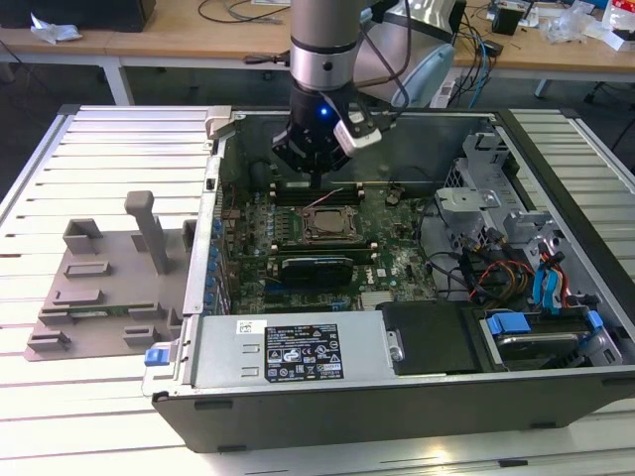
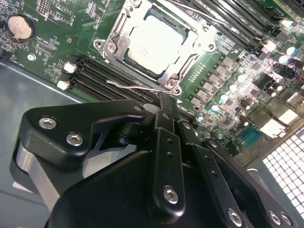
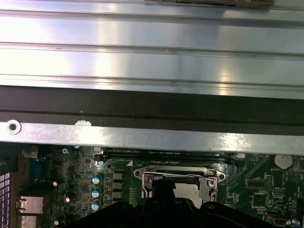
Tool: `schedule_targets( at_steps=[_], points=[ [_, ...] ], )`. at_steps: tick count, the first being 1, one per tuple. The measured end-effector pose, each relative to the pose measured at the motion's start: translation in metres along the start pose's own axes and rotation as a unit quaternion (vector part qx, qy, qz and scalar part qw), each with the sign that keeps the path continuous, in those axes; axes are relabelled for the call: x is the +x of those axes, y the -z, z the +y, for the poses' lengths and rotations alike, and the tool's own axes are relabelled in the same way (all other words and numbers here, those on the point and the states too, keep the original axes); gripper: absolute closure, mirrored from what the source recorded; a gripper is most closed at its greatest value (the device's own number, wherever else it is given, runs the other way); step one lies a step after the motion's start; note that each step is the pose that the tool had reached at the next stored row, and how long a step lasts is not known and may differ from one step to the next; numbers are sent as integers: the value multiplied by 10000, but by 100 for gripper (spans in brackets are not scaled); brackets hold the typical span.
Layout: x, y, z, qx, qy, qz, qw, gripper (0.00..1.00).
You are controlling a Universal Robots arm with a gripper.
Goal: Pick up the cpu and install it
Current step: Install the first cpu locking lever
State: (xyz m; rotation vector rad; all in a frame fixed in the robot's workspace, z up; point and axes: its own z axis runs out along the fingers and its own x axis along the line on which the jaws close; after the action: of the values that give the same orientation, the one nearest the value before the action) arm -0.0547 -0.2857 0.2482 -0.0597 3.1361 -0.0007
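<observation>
Silvery cpu [image 2: 154,43]: lies flat inside the socket frame [image 2: 108,46] on the green motherboard [image 2: 61,28], seen in both wrist views.
Gripper [image 1: 316,177]: black, hangs just above the board, at 12 o'clock from the socket in the exterior view.
Fingers [image 2: 167,118]: pressed together, holding nothing.
Computer case [image 1: 397,397]: open, on the slatted table [image 1: 99,416].
Grey tray [image 1: 99,288]: at 9 o'clock from the case.

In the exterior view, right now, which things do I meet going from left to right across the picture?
Grey plastic tray → blue clip → gripper above the cpu in its socket → blue cables.
</observation>
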Motion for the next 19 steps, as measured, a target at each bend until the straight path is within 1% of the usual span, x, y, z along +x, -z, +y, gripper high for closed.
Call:
schedule_targets(
  at_steps=[3, 4, 5, 7, 9, 10, 11, 12, 13, 17, 19],
  points=[
    [0, -35, 3, 0, 0, 0, 10000, 89],
    [-2, -79, 10, 0, -1, 0, 10000, 89],
    [-3, -113, 26, 0, -1, 0, 10000, 89],
    [-4, -141, 55, 1, 2, 0, 10000, 89],
    [-7, -179, 114, -1, 29, 0, 10000, 89],
    [-7, -190, 126, 0, 34, 0, 10000, 89],
    [-8, -222, 132, 2, 41, 1, 10000, 89],
    [-25, -260, 132, 21, 52, 1, 10000, 89],
    [-37, -278, 132, 29, 57, 1, 10000, 89],
    [-76, -323, 131, 48, 71, 3, 10000, 89],
    [-122, -348, 129, 55, 74, 3, 10000, 89]
  ],
)
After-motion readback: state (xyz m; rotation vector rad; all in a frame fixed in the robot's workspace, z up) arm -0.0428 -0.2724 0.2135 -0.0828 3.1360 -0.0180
